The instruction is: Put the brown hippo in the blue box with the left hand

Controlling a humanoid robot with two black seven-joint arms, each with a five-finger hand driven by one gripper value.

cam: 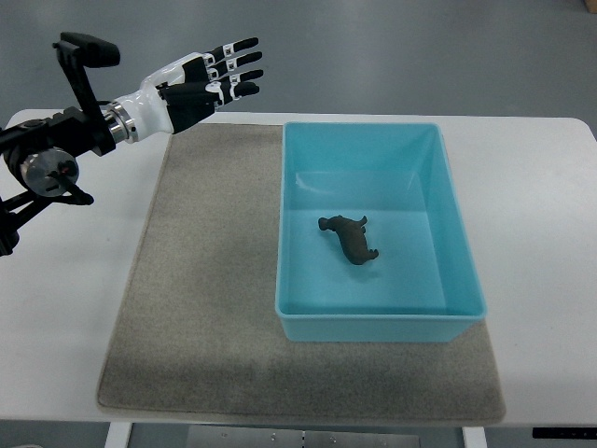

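The brown hippo lies on the floor of the blue box, near its middle. The box stands on the right half of a grey mat. My left hand is open and empty, fingers stretched out to the right. It is held up left of centre, above the mat's back edge and just left of the box. The right arm is out of view.
The grey mat covers the middle of a white table. The left arm's black and white forearm and its mount fill the upper left corner.
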